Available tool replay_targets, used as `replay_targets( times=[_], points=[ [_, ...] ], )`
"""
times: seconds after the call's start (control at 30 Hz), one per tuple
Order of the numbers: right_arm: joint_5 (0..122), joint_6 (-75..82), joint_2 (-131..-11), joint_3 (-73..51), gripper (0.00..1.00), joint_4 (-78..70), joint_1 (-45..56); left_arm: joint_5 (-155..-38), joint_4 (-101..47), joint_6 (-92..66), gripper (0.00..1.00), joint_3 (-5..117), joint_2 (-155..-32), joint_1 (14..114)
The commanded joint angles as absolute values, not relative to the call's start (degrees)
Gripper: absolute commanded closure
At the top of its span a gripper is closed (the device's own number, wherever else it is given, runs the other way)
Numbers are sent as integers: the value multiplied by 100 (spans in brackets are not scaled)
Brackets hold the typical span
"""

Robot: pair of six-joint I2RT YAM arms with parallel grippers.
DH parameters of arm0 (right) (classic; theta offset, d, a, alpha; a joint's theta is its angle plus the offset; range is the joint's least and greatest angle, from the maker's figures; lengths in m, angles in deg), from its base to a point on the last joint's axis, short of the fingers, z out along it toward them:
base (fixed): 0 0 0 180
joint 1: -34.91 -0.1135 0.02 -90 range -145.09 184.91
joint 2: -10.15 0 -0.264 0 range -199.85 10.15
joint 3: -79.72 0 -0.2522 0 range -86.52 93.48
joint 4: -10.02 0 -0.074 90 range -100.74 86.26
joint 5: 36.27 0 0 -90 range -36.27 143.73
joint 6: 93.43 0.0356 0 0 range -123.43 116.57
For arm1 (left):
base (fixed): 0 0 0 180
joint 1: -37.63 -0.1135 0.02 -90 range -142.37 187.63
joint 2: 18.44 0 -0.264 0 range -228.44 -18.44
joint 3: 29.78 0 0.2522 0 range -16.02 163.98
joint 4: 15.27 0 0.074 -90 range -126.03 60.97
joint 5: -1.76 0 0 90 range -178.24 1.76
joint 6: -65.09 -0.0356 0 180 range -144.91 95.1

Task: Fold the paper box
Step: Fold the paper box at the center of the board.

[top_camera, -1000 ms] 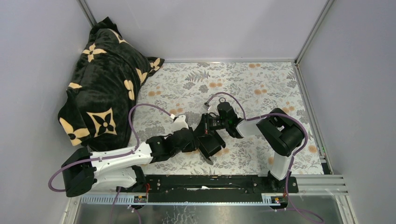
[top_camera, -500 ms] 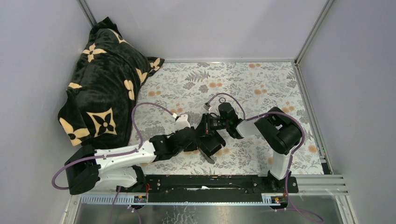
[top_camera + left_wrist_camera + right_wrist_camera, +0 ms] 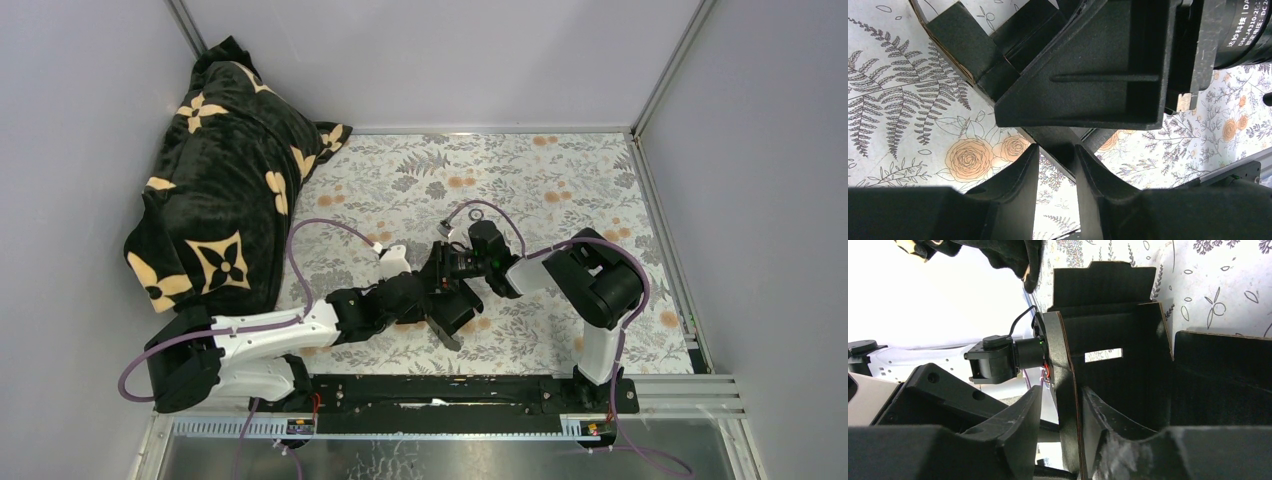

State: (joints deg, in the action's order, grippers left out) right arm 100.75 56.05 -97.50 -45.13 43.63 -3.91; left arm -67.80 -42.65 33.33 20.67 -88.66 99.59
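The paper box (image 3: 452, 310), matte black card with raised walls and flaps, sits at mid-table between both arms. My left gripper (image 3: 425, 296) reaches it from the left. In the left wrist view, the left gripper (image 3: 1057, 150) has a corner of the paper box (image 3: 968, 52) pinched between its tips. My right gripper (image 3: 452, 274) comes from the right. In the right wrist view, the right gripper (image 3: 1062, 392) stands open astride one upright wall of the paper box (image 3: 1118, 340). That wall rests against the right finger (image 3: 1103, 415), with a gap to the other.
A black plush blanket (image 3: 220, 190) with cream flower motifs is heaped at the back left. A floral cloth (image 3: 560, 180) covers the table. Grey walls close in the left, back and right. The arms' rail (image 3: 470, 390) runs along the near edge.
The right jaws have parted from the box wall they were pinching. The left arm has edged slightly right toward the box, its grip unchanged.
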Motion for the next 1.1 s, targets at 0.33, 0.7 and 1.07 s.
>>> replay_targets(
  times=[0.33,0.7,1.07],
  points=[
    [9825,4992,-9193,-4423,46,3315,-444,-6767,-4247,3249,62,1994,-9029,9995],
    [9367,4325,-8548,-4310,40,2125,-287,-6758,-4246,3258,62,1986,-9007,9995],
    [9250,3779,-7829,-4446,37,1198,294,-6741,-4247,3258,62,1967,-8998,9995]
  ],
)
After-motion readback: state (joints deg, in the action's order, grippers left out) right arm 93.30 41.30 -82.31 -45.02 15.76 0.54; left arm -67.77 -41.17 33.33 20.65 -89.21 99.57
